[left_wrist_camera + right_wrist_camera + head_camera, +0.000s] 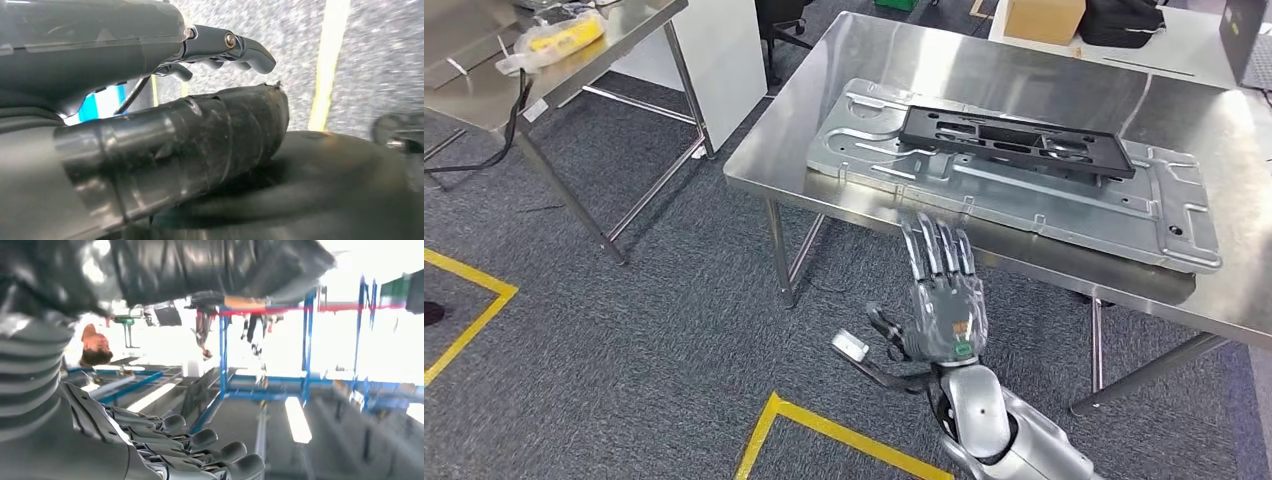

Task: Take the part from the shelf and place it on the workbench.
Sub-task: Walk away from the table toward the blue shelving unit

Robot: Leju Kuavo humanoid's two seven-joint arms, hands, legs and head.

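A long black plastic frame [1014,140] lies flat on a silver stamped metal plate [1144,215], which rests on the steel workbench [894,60]. My right hand [939,305] hovers over the floor just short of the bench's front edge, fingers stretched straight toward the plate, thumb out to the side, holding nothing. In the right wrist view the same right hand [165,440] shows its fingers extended with nothing in them. My left hand [150,100] hangs over the carpet, its fingers [225,45] loosely extended and holding nothing.
A second steel table [574,60] stands at the far left with a yellow bag [559,38] and a cable. A cardboard box [1044,18] and a black bag [1119,22] sit behind the bench. Yellow tape [824,425] marks the carpet. A person [95,347] stands by blue racks.
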